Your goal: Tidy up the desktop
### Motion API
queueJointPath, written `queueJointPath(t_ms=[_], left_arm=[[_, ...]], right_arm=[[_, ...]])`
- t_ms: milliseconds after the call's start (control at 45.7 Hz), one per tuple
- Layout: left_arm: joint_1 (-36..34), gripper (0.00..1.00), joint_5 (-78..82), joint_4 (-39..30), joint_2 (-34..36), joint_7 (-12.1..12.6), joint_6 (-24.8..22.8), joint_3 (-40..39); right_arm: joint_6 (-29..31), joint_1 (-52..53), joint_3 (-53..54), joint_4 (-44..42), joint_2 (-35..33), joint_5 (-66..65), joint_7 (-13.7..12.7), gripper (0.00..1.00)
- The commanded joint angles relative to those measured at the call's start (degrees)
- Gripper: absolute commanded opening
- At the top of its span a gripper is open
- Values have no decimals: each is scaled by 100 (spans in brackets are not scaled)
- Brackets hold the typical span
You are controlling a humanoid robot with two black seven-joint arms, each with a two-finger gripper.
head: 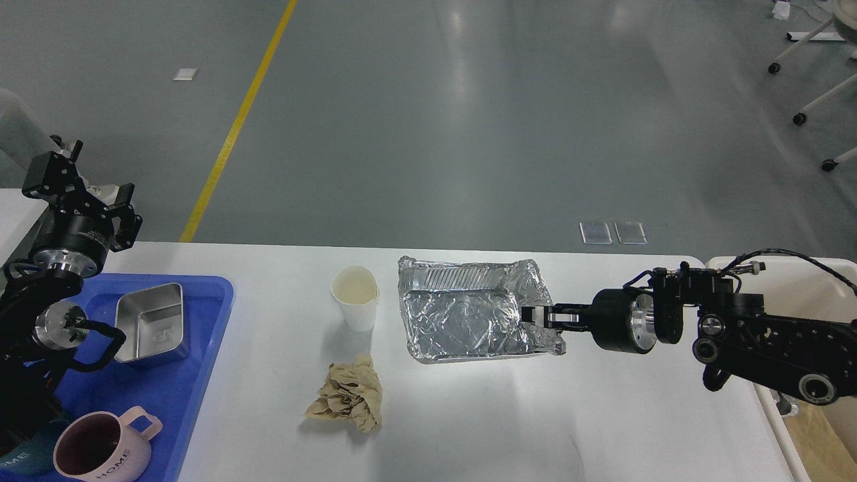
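The desktop [535, 415] is a wide white tabletop. A crumpled foil tray [462, 321] is held up over its middle, clear of the surface. My right gripper [533, 315] comes in from the right and is shut on the tray's right rim. A white paper cup [355, 298] stands upright left of the tray. A crumpled brown paper wad [348, 396] lies in front of the cup. My left gripper [84, 189] is raised at the far left, open and empty, above the table's back left corner.
A blue plastic tray [174, 395] at the left holds a metal box [150, 321] and a pink mug [97, 452]. A cream-coloured bin [827, 274] stands past the table's right edge, behind my right arm.
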Motion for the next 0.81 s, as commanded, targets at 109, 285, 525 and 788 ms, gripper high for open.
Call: queueJointPath(t_ms=[109, 285, 525, 788], left_arm=[[-18, 97, 16, -785, 835, 340, 1374, 737], [17, 97, 148, -1646, 1231, 1018, 2104, 870], [79, 97, 1255, -2648, 1758, 1062, 2299, 1431], [-18, 97, 1756, -4564, 3682, 1159, 2220, 2926]], right_arm=[[0, -2, -11, 0, -2, 0, -8, 0], [0, 6, -195, 9, -10, 88, -34, 0], [0, -2, -239, 18, -45, 150, -52, 0], [0, -11, -248, 18, -125, 141, -52, 0]])
